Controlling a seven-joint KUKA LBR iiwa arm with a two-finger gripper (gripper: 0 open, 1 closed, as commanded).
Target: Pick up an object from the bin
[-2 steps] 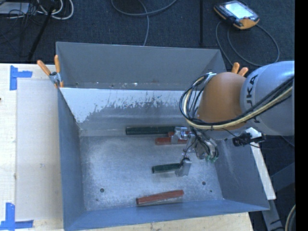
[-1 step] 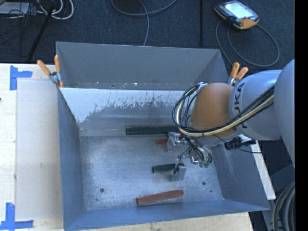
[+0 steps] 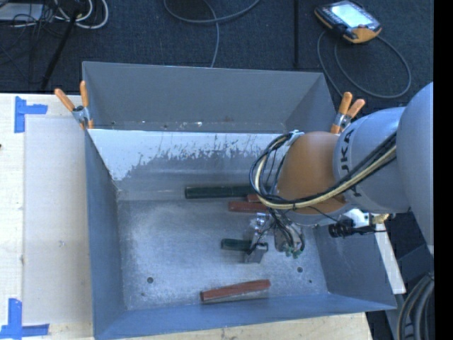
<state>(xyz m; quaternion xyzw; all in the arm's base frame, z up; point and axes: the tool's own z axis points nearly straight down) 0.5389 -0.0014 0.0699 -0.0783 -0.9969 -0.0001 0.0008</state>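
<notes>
Camera view. Grey metal bin [image 3: 198,98], few loose items, no heap. The arm enters from the right, and its orange wrist cover [image 3: 308,168] and cables hang over the right half of the floor.

The gripper [image 3: 256,245] is low over the floor, right of centre. Whether the claw is open or closed: cannot tell, as the tip is dark and partly masked by cabling.

Nearest item: small dark green oblong piece [image 3: 232,245], flat on the floor, touching or just beside the gripper tip on its left. Its long axis runs left-right, pointing out from the claw toward the bin's left. Whether it is gripped cannot be made out.

Other items:
- Long dark green bar [image 3: 216,191], farther back, lying left-right.
- Red-brown stick [image 3: 243,206], just near of that bar, with its right end under the wrist.
- Reddish-brown flat bar [image 3: 235,290], by the near wall, well apart from the gripper.

Judgement: the small green piece is the likely target. A grasp across its short side looks the most workable.
</notes>
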